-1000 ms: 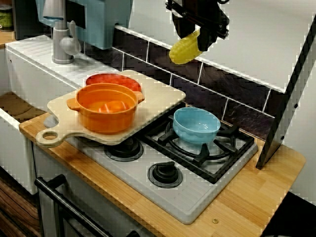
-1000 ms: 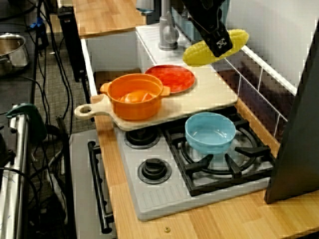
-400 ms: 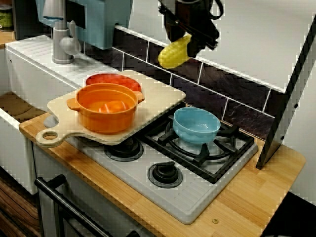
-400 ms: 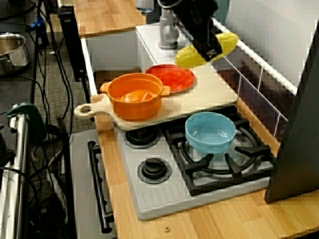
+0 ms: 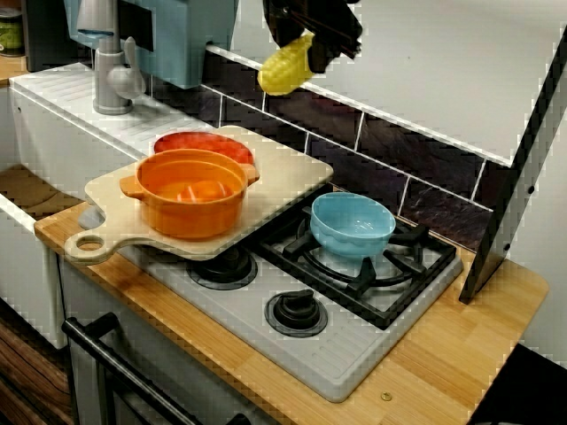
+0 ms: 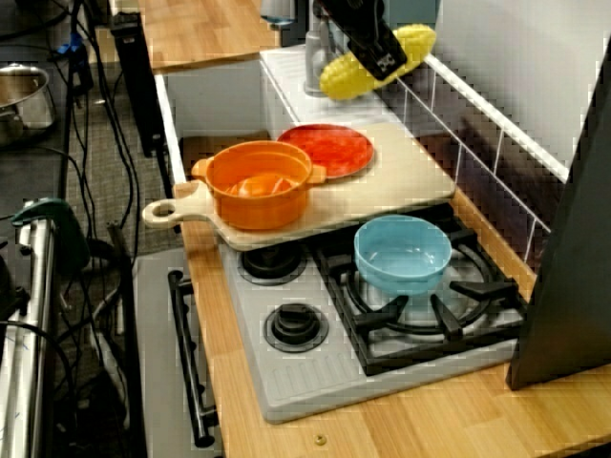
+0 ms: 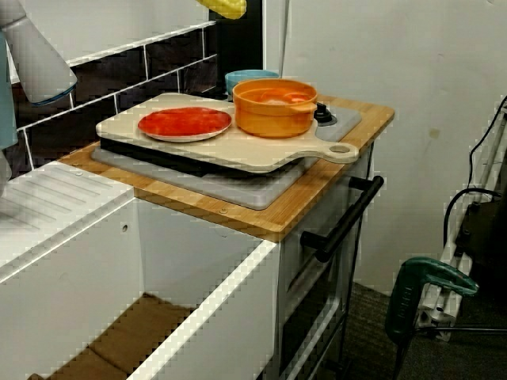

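The yellow corn cob point(image 6: 346, 76) hangs in the air, clamped across its middle by the gripper point(image 6: 386, 61). It sits slightly tilted, high above the back edge of the cutting board point(image 6: 410, 172), close to the tiled wall point(image 6: 496, 143).

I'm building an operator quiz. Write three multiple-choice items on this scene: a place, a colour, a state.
1. Where does the bowl stand? A) on the board B) on the grate C) in the sink
2. What colour is the plate? A) red B) green C) white
3. How is the corn? A) lying in the pot B) held aloft by the fingers C) lying on the stove
Answers: 1 B, it sits on the black bars; 2 A, it is plainly red; 3 B, the fingers clamp it in mid-air.
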Tool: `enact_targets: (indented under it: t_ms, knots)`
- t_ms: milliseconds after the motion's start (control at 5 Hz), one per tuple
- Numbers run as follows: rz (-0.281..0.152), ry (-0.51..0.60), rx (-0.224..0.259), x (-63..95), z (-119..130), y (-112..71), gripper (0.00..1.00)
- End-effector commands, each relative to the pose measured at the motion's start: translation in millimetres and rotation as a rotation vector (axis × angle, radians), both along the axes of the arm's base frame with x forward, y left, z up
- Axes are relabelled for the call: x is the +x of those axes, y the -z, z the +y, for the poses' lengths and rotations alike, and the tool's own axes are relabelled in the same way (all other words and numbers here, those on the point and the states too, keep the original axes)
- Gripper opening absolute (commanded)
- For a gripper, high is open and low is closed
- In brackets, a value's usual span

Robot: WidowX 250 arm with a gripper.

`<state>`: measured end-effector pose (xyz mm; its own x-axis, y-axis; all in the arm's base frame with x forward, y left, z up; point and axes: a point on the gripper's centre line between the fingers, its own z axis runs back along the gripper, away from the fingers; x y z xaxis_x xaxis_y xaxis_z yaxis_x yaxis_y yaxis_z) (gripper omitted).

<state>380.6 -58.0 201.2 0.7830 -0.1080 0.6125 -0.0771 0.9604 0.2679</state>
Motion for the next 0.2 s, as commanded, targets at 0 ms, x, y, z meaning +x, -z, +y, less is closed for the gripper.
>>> enact_targets:
  t_ms: [0]
  knots:
    - [-0.090, -0.056, -0.029, -18.9, 36.5, -22.3, 0.00]
